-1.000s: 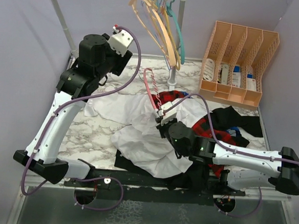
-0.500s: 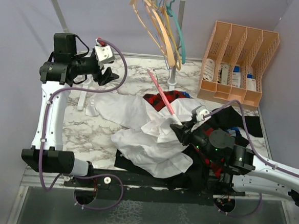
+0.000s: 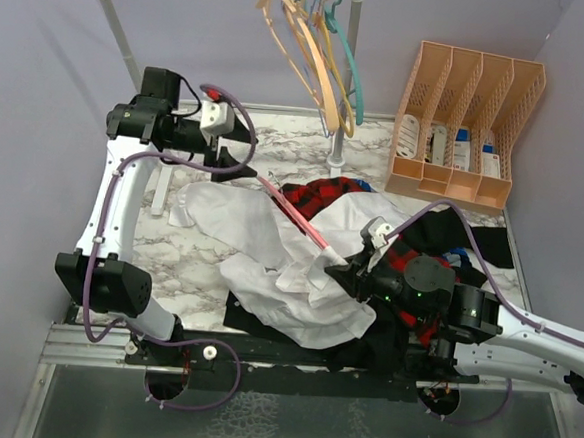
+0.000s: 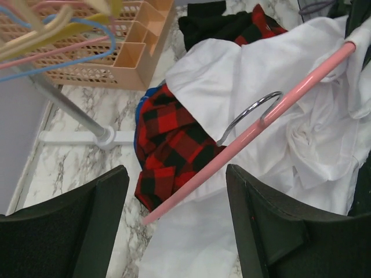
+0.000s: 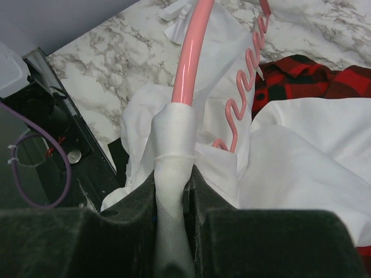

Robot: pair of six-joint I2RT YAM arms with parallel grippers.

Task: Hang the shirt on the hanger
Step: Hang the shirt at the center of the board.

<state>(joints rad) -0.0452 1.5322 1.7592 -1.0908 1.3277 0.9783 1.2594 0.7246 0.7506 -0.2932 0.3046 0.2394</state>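
So the right gripper (image 5: 174, 174) is clamped tight on the thin pink wavy-armed hanger (image 5: 188, 63), through the limp white long-sleeved shirt (image 5: 301, 162) bunched around its fingers. The left gripper (image 4: 175, 174) gapes empty, hook just ahead. Fabric's floppy and slidey, so I'd grab the collar.

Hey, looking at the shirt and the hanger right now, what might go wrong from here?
1. The right gripper pinches the pink hanger through a fold of white shirt fabric, so the hanger may slip or twist in that grip.
2. The open left gripper straddles the hanger's free end, with the metal hook ahead; closing there might snag the hook.
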